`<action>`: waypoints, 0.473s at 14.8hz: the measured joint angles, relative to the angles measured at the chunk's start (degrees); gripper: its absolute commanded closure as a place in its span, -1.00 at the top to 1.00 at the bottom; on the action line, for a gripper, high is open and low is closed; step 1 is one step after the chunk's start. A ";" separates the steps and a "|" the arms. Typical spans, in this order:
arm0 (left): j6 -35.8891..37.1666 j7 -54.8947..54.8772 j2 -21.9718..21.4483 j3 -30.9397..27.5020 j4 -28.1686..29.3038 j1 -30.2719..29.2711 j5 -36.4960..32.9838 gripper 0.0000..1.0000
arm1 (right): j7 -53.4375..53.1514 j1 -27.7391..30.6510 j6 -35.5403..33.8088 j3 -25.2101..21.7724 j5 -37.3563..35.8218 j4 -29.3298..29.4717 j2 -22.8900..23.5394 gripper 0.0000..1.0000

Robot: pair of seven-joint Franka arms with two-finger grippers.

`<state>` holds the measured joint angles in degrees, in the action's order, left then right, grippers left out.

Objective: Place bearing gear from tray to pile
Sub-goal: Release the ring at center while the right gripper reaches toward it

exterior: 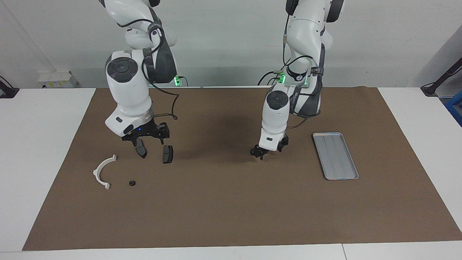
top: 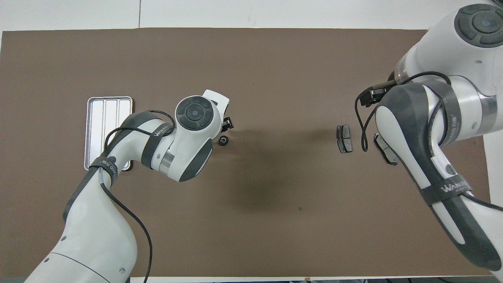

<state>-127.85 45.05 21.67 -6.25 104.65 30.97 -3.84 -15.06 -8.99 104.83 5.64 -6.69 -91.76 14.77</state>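
The bearing gear (top: 223,140), a small black ring, lies on the brown mat mid-table, also seen as a dark spot (exterior: 254,152). My left gripper (exterior: 270,148) hangs open just above the mat beside it, holding nothing; from above, the left gripper (top: 226,126) sits apart from the gear. The silver tray (exterior: 326,135) (top: 110,98) is bare. The pile lies at the right arm's end: a white arc (exterior: 103,171), two dark brake pads (exterior: 168,154) (exterior: 140,150) and a small black ring (exterior: 132,183). My right gripper (exterior: 146,139) hovers open over one pad.
The brown mat (exterior: 231,209) covers most of the white table. From above, the right arm hides part of one brake pad (top: 387,151); the other pad (top: 344,138) shows fully.
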 measured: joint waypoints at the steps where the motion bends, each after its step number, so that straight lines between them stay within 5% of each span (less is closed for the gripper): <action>1: 1.27 -3.35 -1.06 -0.13 -0.39 -2.52 -0.36 1.00 | -6.13 -3.04 0.03 0.22 0.44 -0.06 0.09 1.00; 7: 5.66 -24.97 -7.43 -2.67 -0.58 -16.74 -4.53 1.00 | -35.98 -19.18 8.41 0.59 1.82 -0.26 5.06 1.00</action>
<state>-122.19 20.08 14.24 -8.92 104.08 14.22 -8.36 -51.04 -28.17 113.25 6.24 -4.87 -92.03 19.82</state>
